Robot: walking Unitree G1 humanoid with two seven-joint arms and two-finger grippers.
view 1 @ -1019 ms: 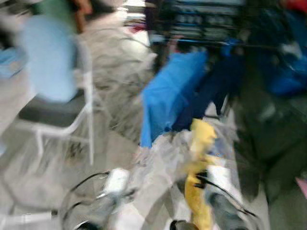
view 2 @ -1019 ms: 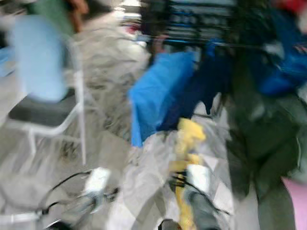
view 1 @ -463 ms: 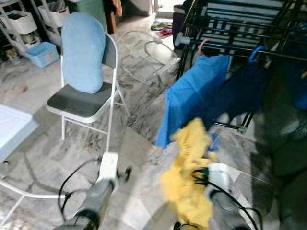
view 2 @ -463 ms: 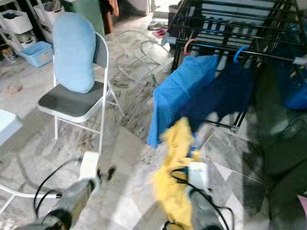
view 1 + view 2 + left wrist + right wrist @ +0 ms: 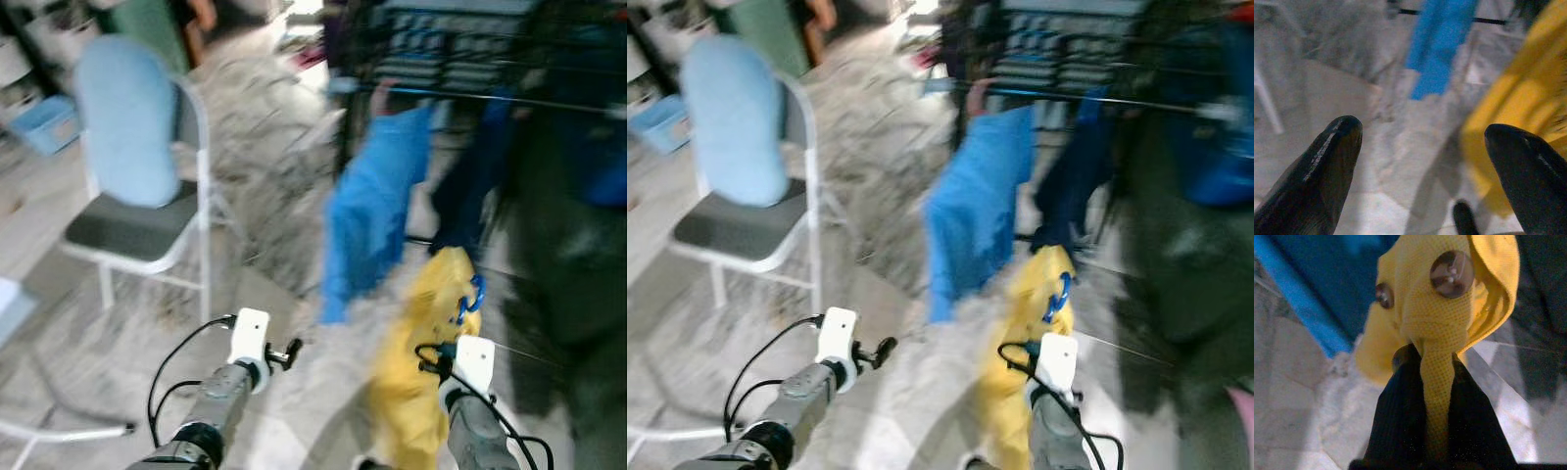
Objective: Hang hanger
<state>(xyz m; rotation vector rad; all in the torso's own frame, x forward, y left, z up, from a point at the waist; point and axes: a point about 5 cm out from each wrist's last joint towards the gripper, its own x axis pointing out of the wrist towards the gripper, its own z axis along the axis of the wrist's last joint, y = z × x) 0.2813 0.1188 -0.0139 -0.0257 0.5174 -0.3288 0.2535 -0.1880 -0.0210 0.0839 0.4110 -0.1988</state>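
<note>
Raised since half a second ago, the yellow garment (image 5: 423, 367) hangs lengthwise downward below the rack (image 5: 460, 59), its blue hanger hook (image 5: 474, 297) uppermost. Right wrist view: right pincer (image 5: 1425, 396) clamps the garment's placket. Left wrist view: left pincer (image 5: 1422, 161) gapes wide.

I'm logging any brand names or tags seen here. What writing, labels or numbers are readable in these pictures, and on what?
None can be read.
Yellow shirt, pinched in the right tool: two brown buttons, no print or tag showing.
Blue shirt on the rack: plain, and blurred.
Chair and pillow: no marking visible; the head views are too blurred for small text.
</note>
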